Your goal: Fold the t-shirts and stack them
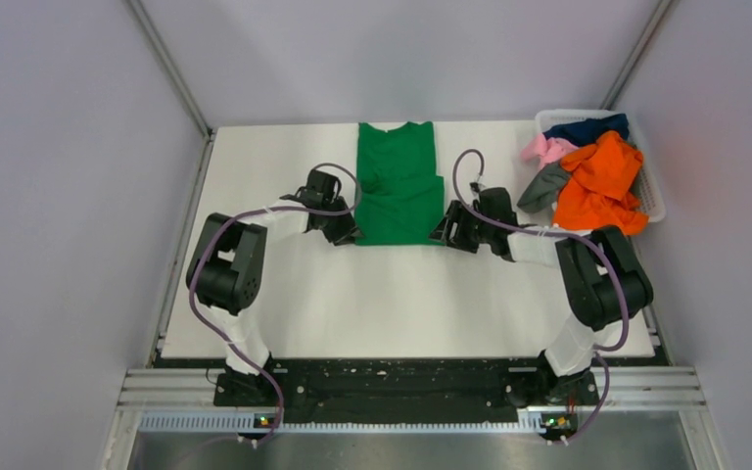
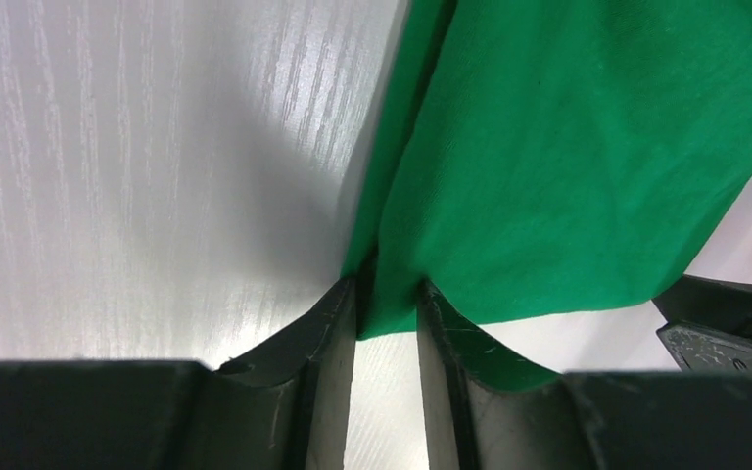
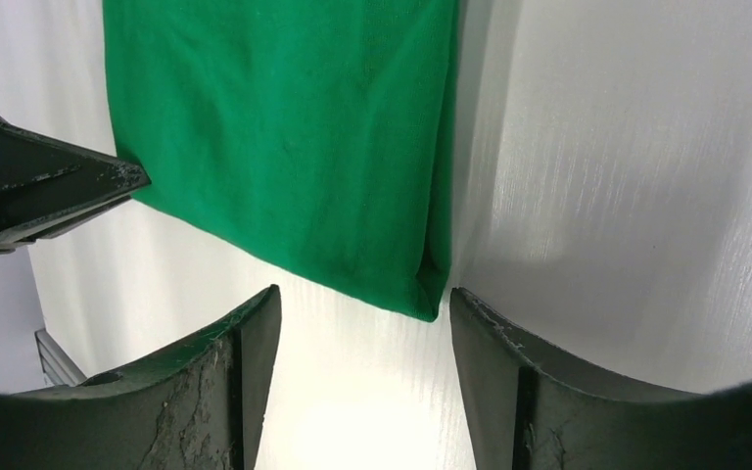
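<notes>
Green t-shirt (image 1: 399, 186), collar far, folded edge near. Left gripper (image 2: 385, 286) closing on its left near corner; right gripper (image 3: 363, 291) agape, right near corner just ahead.

Open table (image 1: 401, 304) in front of green t-shirt (image 1: 399, 186), basket (image 1: 655, 196) blocking far-right corner

5 t-shirts show in all: 1 green t-shirt (image 1: 399, 186), 1 orange t-shirt (image 1: 599, 186), 1 grey t-shirt (image 1: 541, 188), 1 pink t-shirt (image 1: 545, 149) and 1 navy t-shirt (image 1: 587, 127). there is 1 white basket (image 1: 654, 196) and 1 table (image 1: 392, 304). 2 end effectors are in view: the left end effector (image 1: 349, 234) and the right end effector (image 1: 444, 233).
</notes>
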Controlling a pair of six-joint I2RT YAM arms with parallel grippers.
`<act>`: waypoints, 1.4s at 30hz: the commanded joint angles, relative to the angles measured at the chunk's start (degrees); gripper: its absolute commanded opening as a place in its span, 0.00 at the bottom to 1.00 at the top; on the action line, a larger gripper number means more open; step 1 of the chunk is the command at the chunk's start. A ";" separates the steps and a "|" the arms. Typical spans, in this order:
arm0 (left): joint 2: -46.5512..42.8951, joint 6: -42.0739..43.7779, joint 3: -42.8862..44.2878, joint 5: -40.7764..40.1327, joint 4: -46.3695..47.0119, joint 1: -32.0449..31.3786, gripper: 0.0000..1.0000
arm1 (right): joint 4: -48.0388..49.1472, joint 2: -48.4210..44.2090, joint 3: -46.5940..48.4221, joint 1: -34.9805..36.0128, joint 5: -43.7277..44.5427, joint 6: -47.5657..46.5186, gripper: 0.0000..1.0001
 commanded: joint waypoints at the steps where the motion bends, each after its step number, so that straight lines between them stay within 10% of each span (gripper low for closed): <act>1: 1.66 0.13 -0.66 0.77 1.51 -0.04 0.33 | 0.59 1.26 -0.21 0.92 1.36 -0.31 0.61; 7: 1.74 0.18 -1.85 0.56 1.25 -0.05 0.01 | -0.96 2.50 0.73 2.05 3.69 -1.33 0.50; 14: -0.19 0.27 -3.92 0.46 1.43 -0.38 0.00 | -1.56 3.30 0.56 3.74 3.83 -1.80 0.00; 24: -19.77 -0.63 -20.39 -1.09 2.21 -4.94 0.00 | -6.45 -11.85 -9.77 8.68 -1.94 -3.27 0.00; 33: -52.80 -11.50 -35.71 -6.07 -5.44 -16.78 0.00 | -19.77 -43.44 -20.28 19.91 -7.56 1.04 0.00; 42: -72.23 -9.06 -32.08 -9.27 -9.23 -18.43 0.00 | -25.25 -57.18 -13.33 19.87 -9.06 0.20 0.00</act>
